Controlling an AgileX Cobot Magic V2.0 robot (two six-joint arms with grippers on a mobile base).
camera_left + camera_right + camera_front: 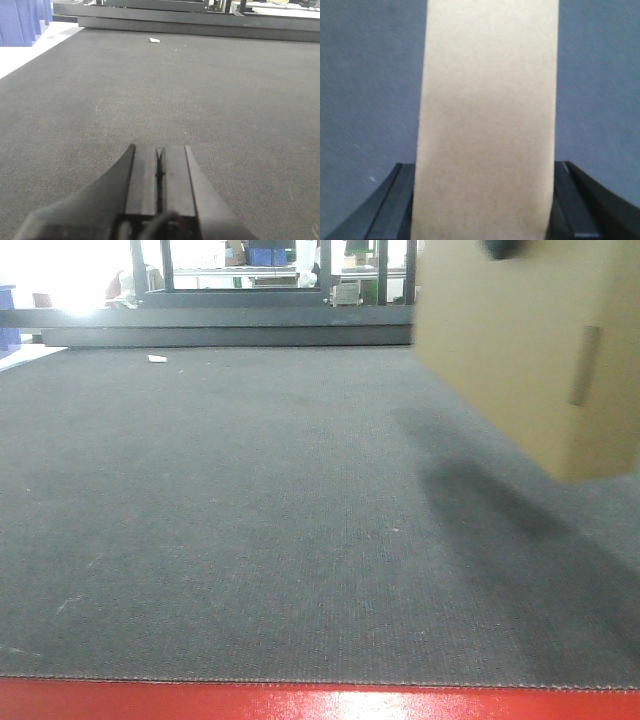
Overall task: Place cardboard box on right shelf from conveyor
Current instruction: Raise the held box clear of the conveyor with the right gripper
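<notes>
Jaws of the left gripper (pixel 160 150) sit pressed together with nothing between them. It hovers low over the conveyor (pixel 250 520), well apart from the load. Blue bins (pixel 25 20) stand off the belt's far left corner, and a small white scrap (pixel 154 40) lies near its far edge. Neither is in the way. This arm is best kept parked where it is, so that the carry has free room.

Across the middle, the dark woven belt is bare down to its red edge strip (pixel 300 702).

At the right, the cardboard box (pixel 520 350) hangs tilted, apparently clear of the belt, with its shadow spread beneath it. In the right wrist view, the jaws of the right gripper (pixel 485 170) are clamped on the box's two sides, one dark finger (pixel 400 200) showing at each edge. How deep the grip reaches is hidden.

I judge the step in hand to be the carry toward the right shelf, which none of these views shows. To do it well:
- Keep the squeeze steady, since plain card can slip or crush.
- Raise the low corner well above the belt before swinging.
- Level the box on the way, so it meets the shelf flat and not corner first.
- Move slowly, because a tall carton held from one end will tend to sway.
</notes>
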